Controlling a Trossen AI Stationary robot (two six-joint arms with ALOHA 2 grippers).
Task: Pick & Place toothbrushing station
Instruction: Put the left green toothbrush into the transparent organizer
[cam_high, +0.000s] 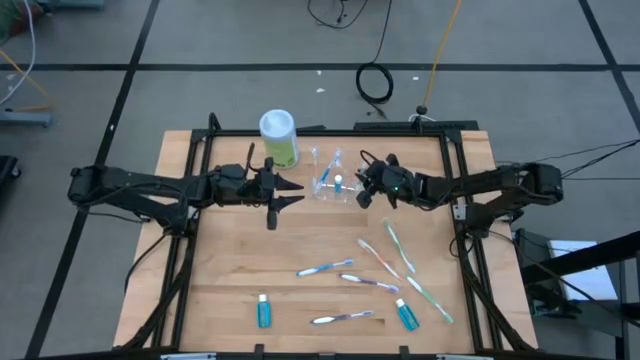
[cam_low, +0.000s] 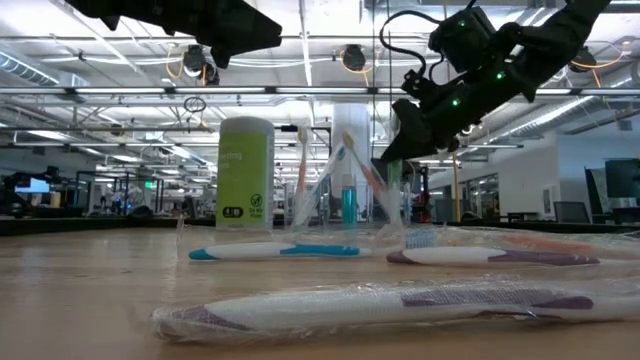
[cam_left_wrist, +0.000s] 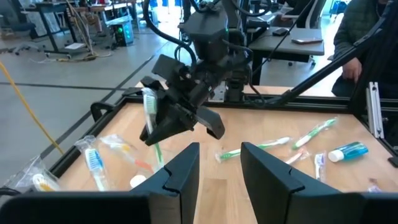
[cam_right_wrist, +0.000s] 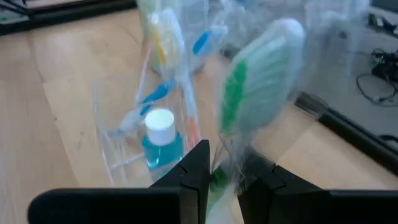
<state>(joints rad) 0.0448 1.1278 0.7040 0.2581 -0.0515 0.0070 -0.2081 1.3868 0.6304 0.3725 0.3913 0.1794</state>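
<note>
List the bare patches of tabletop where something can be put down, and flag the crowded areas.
Free: the wooden table's left half, from the green white-lidded canister down to the small blue white-capped tube. Crowded: the wrapped toothbrushes scattered front right, and the clear plastic cup at the back, between both tools; the right tool grips a green toothbrush there.

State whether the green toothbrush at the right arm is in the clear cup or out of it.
In. The green toothbrush stands upright, head up, between the right gripper jaws, its handle down in the clear cup, which already holds a blue tube.
</note>
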